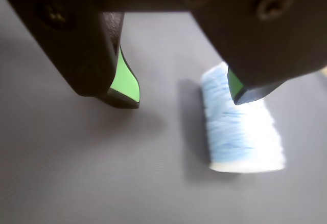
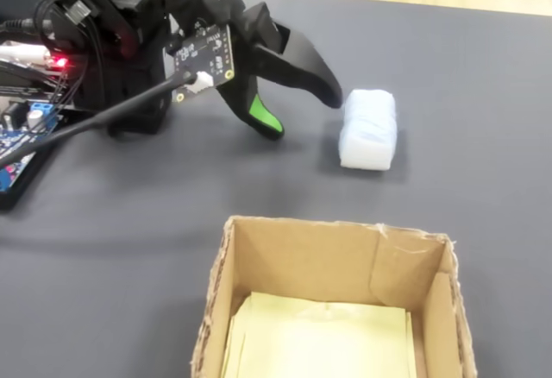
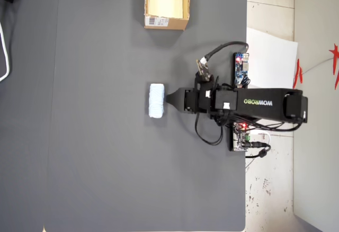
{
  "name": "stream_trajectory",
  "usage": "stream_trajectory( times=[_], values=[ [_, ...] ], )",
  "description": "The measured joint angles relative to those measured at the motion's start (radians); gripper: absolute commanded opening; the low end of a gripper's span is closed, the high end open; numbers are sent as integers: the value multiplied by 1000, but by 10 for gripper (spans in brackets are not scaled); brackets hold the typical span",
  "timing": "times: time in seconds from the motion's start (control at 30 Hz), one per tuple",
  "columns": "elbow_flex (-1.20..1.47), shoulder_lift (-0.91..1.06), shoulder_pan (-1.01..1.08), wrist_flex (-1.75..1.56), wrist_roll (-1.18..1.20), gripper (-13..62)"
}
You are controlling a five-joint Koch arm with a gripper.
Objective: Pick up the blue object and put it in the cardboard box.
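Note:
The blue object [image 1: 240, 132] is a pale blue fuzzy roll lying on the dark grey mat [image 1: 76, 173]. My gripper [image 1: 185, 95] is open just above the mat, its green-padded jaws wide apart. In the wrist view the right jaw tip overlaps the roll's upper end and the left jaw is clear of it. The fixed view shows the gripper [image 2: 300, 112] just left of the roll [image 2: 369, 128], which lies outside the jaws. The cardboard box [image 2: 336, 233] stands open in front, pale yellow inside. From overhead, the roll [image 3: 156, 100] lies at the gripper [image 3: 168, 99] tip, and the box [image 3: 167, 23] is at the mat's top.
Circuit boards and cables [image 2: 26, 128] crowd the left of the fixed view beside the arm base. Overhead, a blue board [image 3: 241, 68] and wiring sit at the mat's right edge, next to a white sheet [image 3: 270, 57].

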Motion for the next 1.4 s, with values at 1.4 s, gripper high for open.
stream_trajectory(
  times=[1.4],
  values=[
    [-615,-689,-5,198,12,192]
  ],
)
